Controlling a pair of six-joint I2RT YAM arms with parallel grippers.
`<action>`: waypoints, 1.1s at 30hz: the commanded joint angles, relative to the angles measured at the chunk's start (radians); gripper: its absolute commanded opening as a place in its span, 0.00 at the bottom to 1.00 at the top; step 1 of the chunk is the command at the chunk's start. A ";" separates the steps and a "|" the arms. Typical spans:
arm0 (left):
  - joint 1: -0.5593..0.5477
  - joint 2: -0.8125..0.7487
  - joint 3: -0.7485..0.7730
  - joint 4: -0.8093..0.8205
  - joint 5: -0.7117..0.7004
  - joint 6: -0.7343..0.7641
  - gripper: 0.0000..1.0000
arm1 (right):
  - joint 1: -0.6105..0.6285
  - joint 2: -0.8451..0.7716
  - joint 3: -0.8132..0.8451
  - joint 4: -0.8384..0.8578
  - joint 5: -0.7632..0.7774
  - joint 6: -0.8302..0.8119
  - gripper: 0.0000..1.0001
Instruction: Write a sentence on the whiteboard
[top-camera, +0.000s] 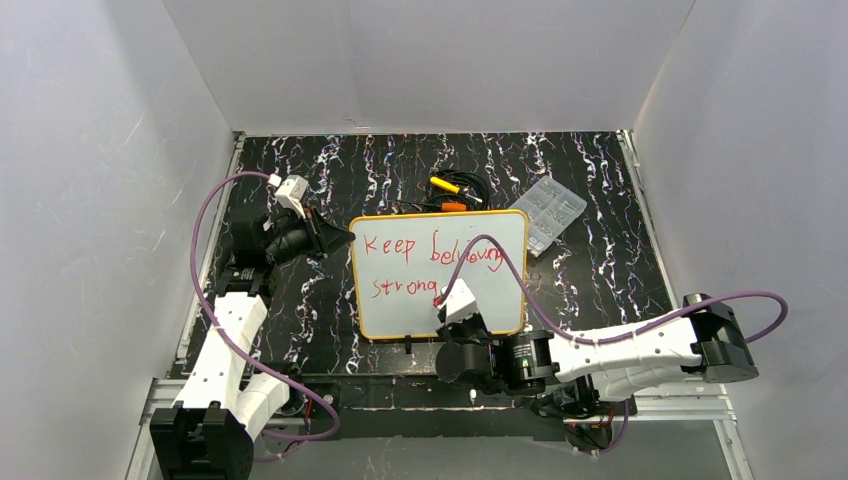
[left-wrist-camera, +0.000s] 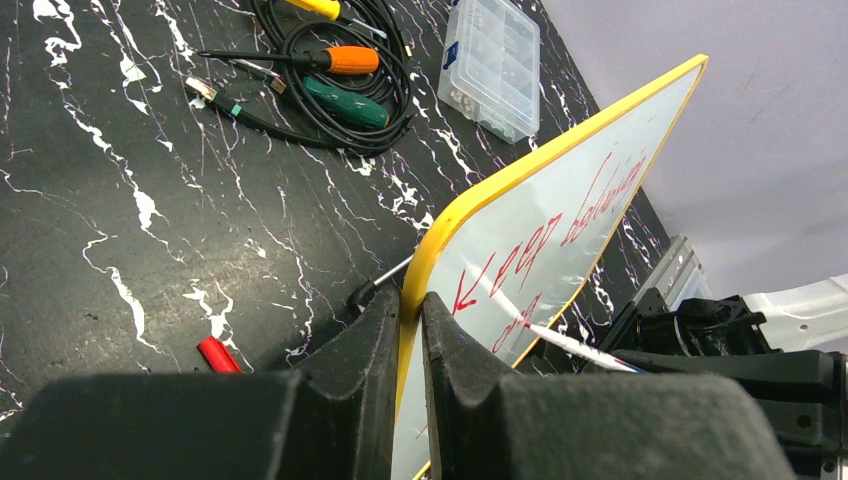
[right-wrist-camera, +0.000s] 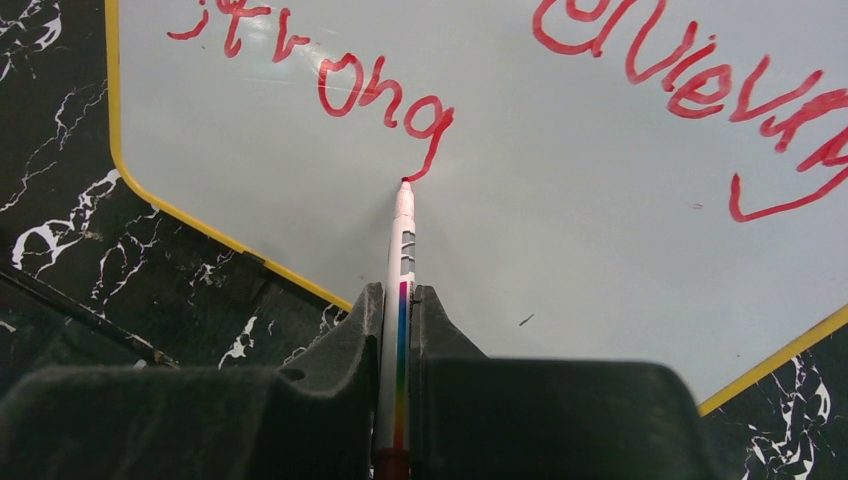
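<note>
While right hand (right-wrist-camera: 400, 292) grips marker (right-wrist-camera: 403, 240), tip (right-wrist-camera: 404, 184) touches sentence (right-wrist-camera: 432, 150)

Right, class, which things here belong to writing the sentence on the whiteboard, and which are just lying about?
In use: whiteboard, red sentence, marker, left jaws clamped on the board's edge, right jaws gripping the marker.
Lying about: clear plastic box, screwdrivers, black cable.
</note>
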 joint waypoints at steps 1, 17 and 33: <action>-0.018 -0.008 0.022 -0.043 0.054 0.002 0.00 | 0.009 0.030 0.038 0.085 0.013 -0.015 0.01; -0.019 -0.011 0.021 -0.043 0.052 0.002 0.00 | 0.009 -0.022 0.044 0.138 0.097 -0.074 0.01; -0.019 -0.004 0.020 -0.043 0.051 0.002 0.00 | 0.008 -0.034 0.034 -0.030 0.087 0.054 0.01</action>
